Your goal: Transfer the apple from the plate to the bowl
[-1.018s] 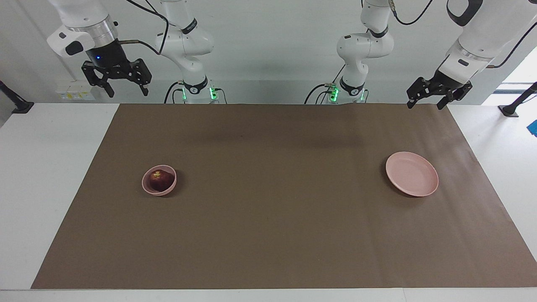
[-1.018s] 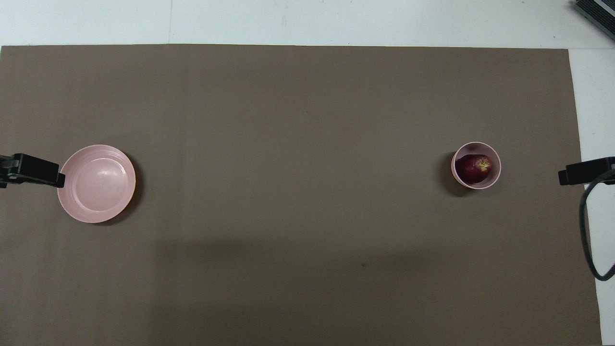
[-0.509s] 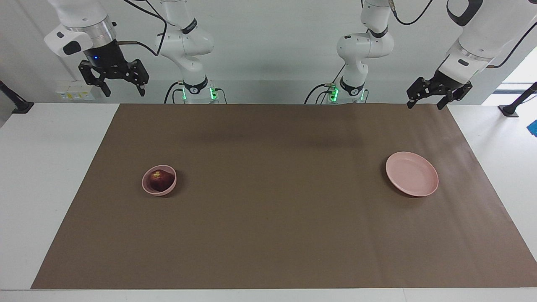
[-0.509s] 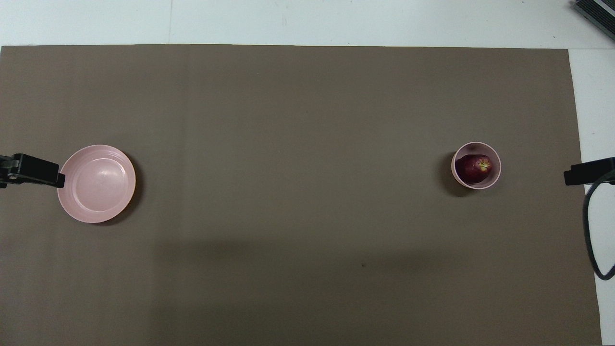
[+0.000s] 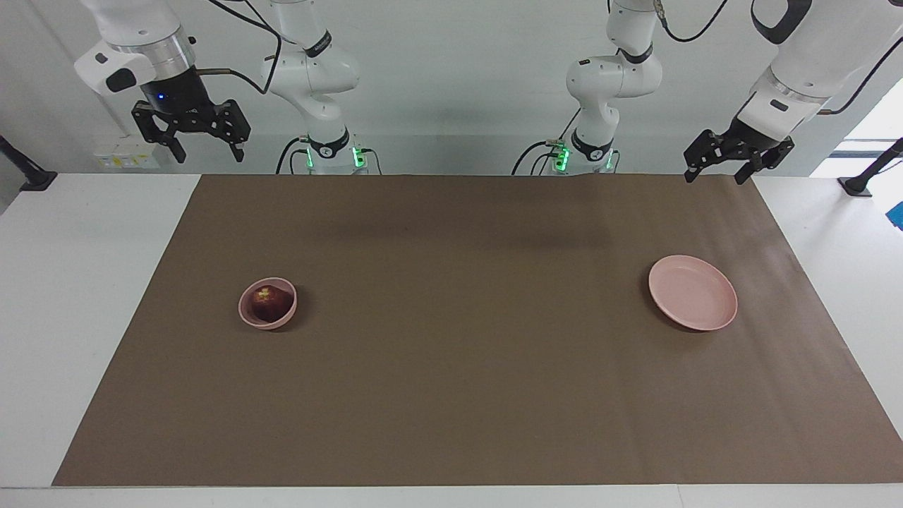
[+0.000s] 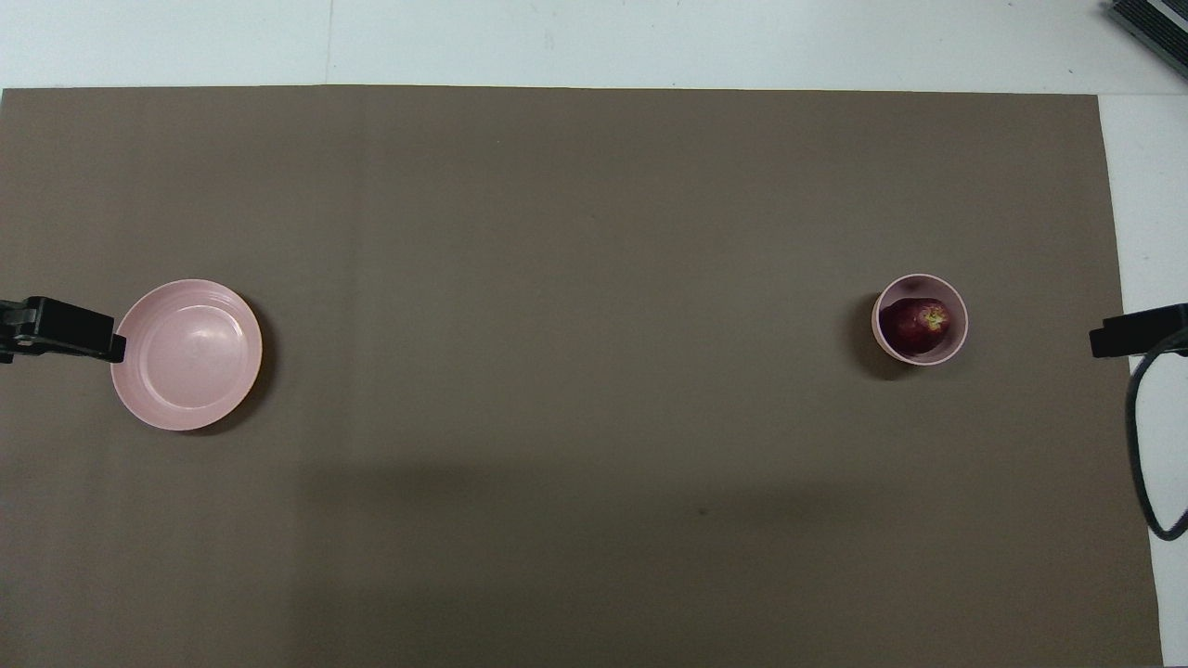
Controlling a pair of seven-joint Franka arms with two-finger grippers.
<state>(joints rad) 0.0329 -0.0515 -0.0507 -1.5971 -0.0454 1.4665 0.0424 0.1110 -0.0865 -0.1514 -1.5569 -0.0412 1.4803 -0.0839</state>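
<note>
The dark red apple [image 5: 265, 302] [image 6: 917, 323] lies inside the small deep pink bowl [image 5: 264, 324] [image 6: 962, 321], toward the right arm's end of the table. Toward the left arm's end, the wide flat pink plate [image 5: 695, 293] [image 6: 186, 357] has nothing on it. My right gripper [image 5: 210, 154] hangs open high over the bowl's end of the mat, well apart from the bowl. High over the mat's other end, my left gripper [image 5: 714, 178] is open too and holds nothing.
A brown mat [image 5: 458, 353] covers most of the white table [image 5: 85, 282]; bowl and plate are the only things on it. A dark object [image 6: 1151, 23] sits at the table's corner farthest from the robots, at the right arm's end.
My right gripper has drifted slightly sideways, then stopped. The left arm, apple, bowl and plate have not moved.
</note>
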